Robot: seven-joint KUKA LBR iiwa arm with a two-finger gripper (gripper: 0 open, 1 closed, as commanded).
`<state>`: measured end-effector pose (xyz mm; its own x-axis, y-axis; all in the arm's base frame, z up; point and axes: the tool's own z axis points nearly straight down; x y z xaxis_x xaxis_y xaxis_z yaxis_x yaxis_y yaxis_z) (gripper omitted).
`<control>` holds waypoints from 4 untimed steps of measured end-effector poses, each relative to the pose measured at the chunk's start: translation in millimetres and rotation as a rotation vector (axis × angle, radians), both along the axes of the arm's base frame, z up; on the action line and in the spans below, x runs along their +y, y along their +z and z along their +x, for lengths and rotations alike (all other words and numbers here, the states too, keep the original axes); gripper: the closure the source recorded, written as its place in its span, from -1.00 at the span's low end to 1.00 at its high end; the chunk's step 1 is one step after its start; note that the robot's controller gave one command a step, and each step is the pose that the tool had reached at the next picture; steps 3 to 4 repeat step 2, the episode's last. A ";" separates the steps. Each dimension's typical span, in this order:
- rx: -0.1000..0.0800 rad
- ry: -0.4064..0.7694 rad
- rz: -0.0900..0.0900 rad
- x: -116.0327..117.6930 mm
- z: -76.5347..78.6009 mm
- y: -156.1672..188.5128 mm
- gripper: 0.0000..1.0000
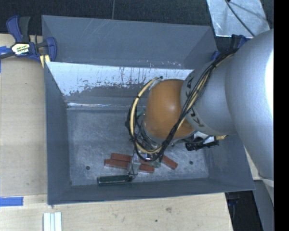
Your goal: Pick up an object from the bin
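I read gripper (143, 161) low among brown blocks (118, 160), likely placed to straddle one | dark pen (114, 179) just beside it | clenched or released: cannot tell

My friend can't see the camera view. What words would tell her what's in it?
A robot's claw hangs low in a grey bin, over a few small reddish-brown bars on its floor. A dark pen-shaped thing lies beside them, near the lower wall.

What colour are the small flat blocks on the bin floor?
Reddish-brown blocks, seen in the camera view.
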<state>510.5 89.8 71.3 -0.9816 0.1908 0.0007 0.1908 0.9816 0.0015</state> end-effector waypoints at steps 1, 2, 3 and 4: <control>0.000 -0.001 0.002 1.0 0.2 2.5 1.00; -0.011 0.075 0.000 14.1 5.3 168.4 1.00; -0.011 0.075 0.000 14.1 5.3 168.4 1.00; -0.011 0.075 0.000 14.1 5.3 168.4 1.00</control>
